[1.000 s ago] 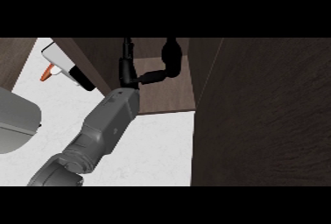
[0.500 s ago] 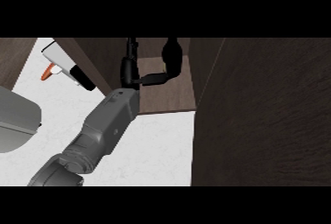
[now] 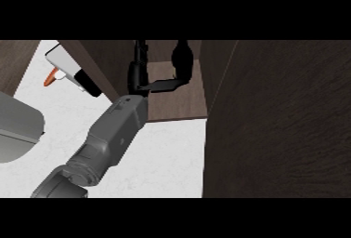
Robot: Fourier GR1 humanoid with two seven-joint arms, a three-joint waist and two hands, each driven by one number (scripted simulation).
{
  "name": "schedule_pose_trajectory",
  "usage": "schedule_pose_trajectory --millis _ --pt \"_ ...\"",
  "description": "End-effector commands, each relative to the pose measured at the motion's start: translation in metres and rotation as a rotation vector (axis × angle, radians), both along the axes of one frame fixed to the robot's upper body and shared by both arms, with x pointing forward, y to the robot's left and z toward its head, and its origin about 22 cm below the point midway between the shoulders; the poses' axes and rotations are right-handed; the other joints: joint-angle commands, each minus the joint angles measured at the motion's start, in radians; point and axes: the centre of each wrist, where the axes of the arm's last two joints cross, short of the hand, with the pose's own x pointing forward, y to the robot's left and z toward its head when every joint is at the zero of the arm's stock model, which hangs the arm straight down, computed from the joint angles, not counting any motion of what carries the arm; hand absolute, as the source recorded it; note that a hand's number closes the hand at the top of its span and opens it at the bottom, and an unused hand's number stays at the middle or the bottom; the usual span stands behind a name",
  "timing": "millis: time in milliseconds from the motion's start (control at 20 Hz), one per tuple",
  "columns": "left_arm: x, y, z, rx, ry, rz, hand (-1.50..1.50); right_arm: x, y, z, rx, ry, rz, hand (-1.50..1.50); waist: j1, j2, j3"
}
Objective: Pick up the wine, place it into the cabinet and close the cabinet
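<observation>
The wine bottle [image 3: 180,58] shows as a dark upright shape inside the open brown cabinet [image 3: 171,104], standing on its shelf. My left hand [image 3: 159,86] reaches into the cabinet on a grey forearm [image 3: 113,135] that comes up from the lower left. Its fingers [image 3: 138,65] point straight up, well left of the bottle. The thumb stretches right and meets the bottle's lower part. The hand is open, not curled round the bottle. My right hand is not visible.
The open cabinet door [image 3: 281,121] fills the right side as a tall dark panel. A white and black object with an orange tip [image 3: 67,69] lies at the upper left on the white counter [image 3: 171,158]. A large grey rounded shape [image 3: 17,130] sits at the left edge.
The left hand's fingers have edged slightly to the right inside the cabinet. The bottle stays in the same spot on the shelf.
</observation>
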Motion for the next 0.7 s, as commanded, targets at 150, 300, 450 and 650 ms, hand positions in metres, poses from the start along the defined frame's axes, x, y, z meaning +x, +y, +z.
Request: schedule_pose_trajectory --millis 150,300,450,650 --pt "-0.013 0.013 -0.025 -0.1 0.052 0.032 -1.5 -0.013 -0.001 0.008 0.027 -0.014 0.023 -1.5 0.006 -0.005 0.0" --pt "-0.013 0.009 -0.021 -0.094 0.043 0.037 -1.5 -0.025 -0.001 0.012 0.016 -0.009 0.01 -1.5 0.007 -0.012 0.0" --pt "-0.023 0.01 -0.032 -0.118 0.066 0.021 -1.5 -0.016 0.0 0.015 0.008 -0.012 -0.019 -1.5 0.011 -0.016 -0.001" --pt "-0.03 -0.007 -0.023 -0.117 0.059 -0.008 -1.5 -0.021 -0.002 0.013 0.013 -0.007 -0.017 -1.5 0.027 -0.021 0.0"
